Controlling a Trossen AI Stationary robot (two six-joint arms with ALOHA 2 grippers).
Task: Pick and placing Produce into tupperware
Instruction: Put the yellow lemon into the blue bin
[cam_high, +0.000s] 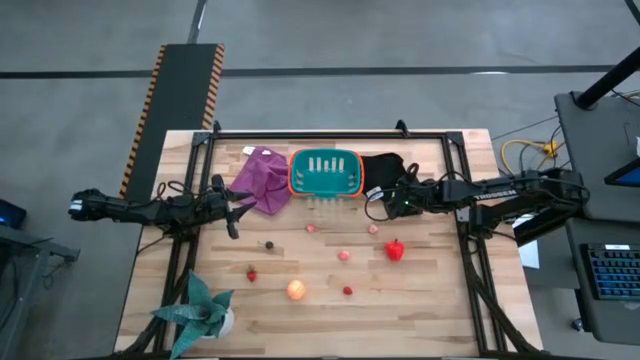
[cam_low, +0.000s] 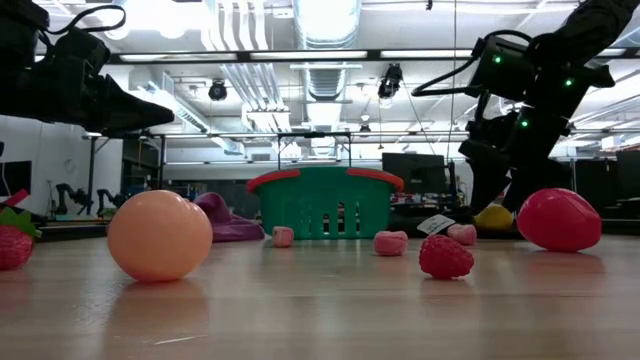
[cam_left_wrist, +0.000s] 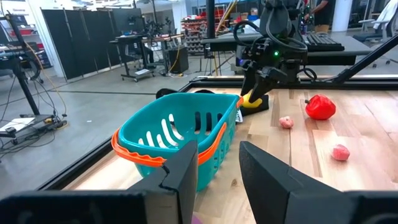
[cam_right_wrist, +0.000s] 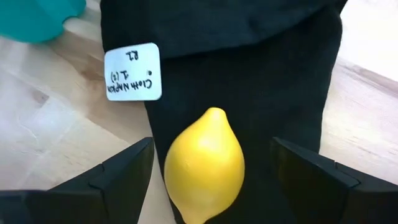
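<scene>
Altogether one lemon (cam_right_wrist: 204, 163), one tupperware (cam_high: 325, 172)

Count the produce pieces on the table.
9. Lemon on the black cloth; pepper right of centre; three pink pieces in front of the tupperware; dark piece, two red pieces and orange ball nearer the plant. Others may be hidden.

We see a yellow lemon (cam_right_wrist: 205, 163) on a black cloth (cam_right_wrist: 249, 74) with a white tag (cam_right_wrist: 132, 72), a teal, orange-rimmed tupperware (cam_high: 325, 172), and a purple cloth (cam_high: 262, 178).
</scene>
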